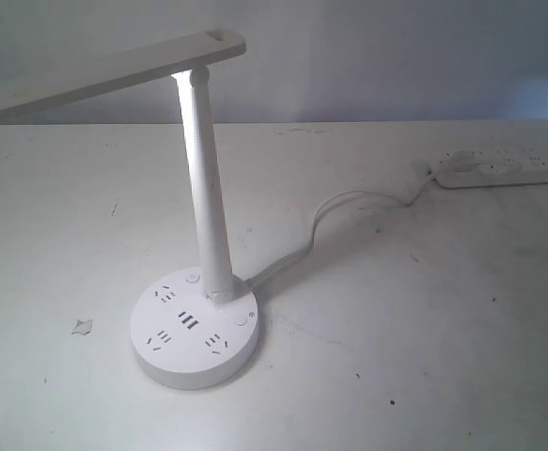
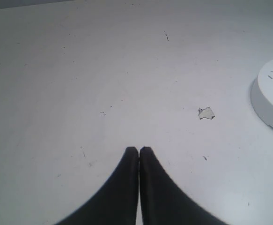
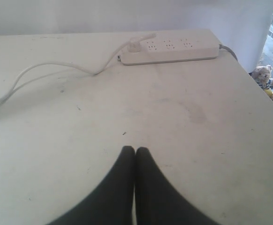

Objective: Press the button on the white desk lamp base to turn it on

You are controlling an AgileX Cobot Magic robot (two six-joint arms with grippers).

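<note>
white desk lamp base [image 1: 194, 372] sits on the table [image 1: 424, 366], near the middle and toward the front edge in the exterior view. The pole [image 1: 208, 188] rises from the back of the base, with the bar head [image 1: 104, 80] overhanging it toward the left arm's side.

Grippers: left gripper [image 2: 138, 151] is clenched on nothing, low over bare table, with the base rim off to one side. right gripper [image 3: 135, 150] is also clenched and empty; the base isn't in its view. Neither shows in the exterior view.

Risks:
- Two small round spots on the base top: one [image 1: 192, 277] beside the pole foot, one [image 1: 245, 319] near the rim on the cord side. Can't tell which is the switch, so a wrong pick is possible.
- They're crowded by socket holes and USB slots; an off-centre tip lands in a slot.
- An angled push could slide or tip the base, since the head is long and top-heavy.
- A descending arm could clip the head.
- Can't tell whether the lamp is lit.

Containers: none. Base sockets are empty. The cord [image 1: 335, 211] runs from the base to the power strip [image 1: 504, 171], well apart from the base, with one plug in it. A paper scrap [image 1: 83, 326] lies near the base.
</note>
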